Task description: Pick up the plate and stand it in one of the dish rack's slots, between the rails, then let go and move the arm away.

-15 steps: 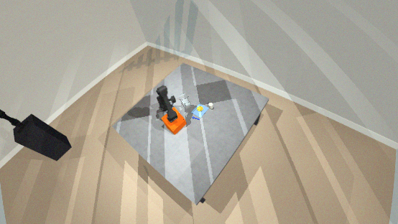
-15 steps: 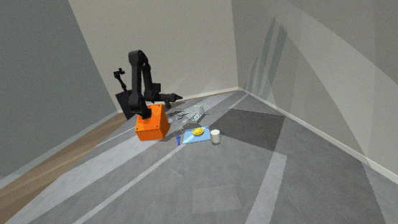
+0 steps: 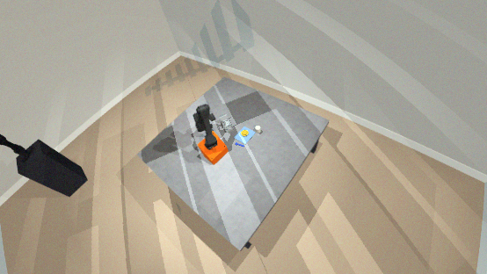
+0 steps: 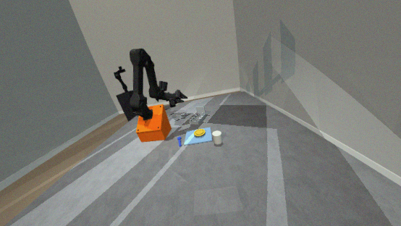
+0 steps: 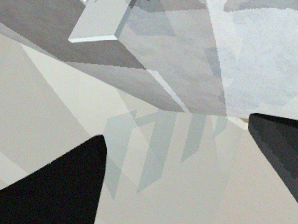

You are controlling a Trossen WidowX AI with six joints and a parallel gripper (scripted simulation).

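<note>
A small yellow plate [image 3: 244,132] [image 4: 199,132] lies flat on a light blue mat [image 3: 241,140] [image 4: 192,139] on the grey table. The wire dish rack [image 3: 226,122] [image 4: 192,115] [image 5: 100,3] stands just behind the mat, near the arm's orange base [image 3: 214,151] [image 4: 153,124]. My gripper [image 4: 179,96] [image 5: 180,132] is open and empty. It hangs in the air above the near end of the rack, well clear of the plate. In the wrist view only a corner of the rack shows at the top left; the plate is out of that view.
A white cup [image 3: 258,129] [image 4: 216,137] stands right of the mat. A small blue object [image 3: 238,144] [image 4: 179,141] lies at the mat's left edge. A black camera [image 3: 48,167] hangs over the floor at the left. Room walls stand behind the table.
</note>
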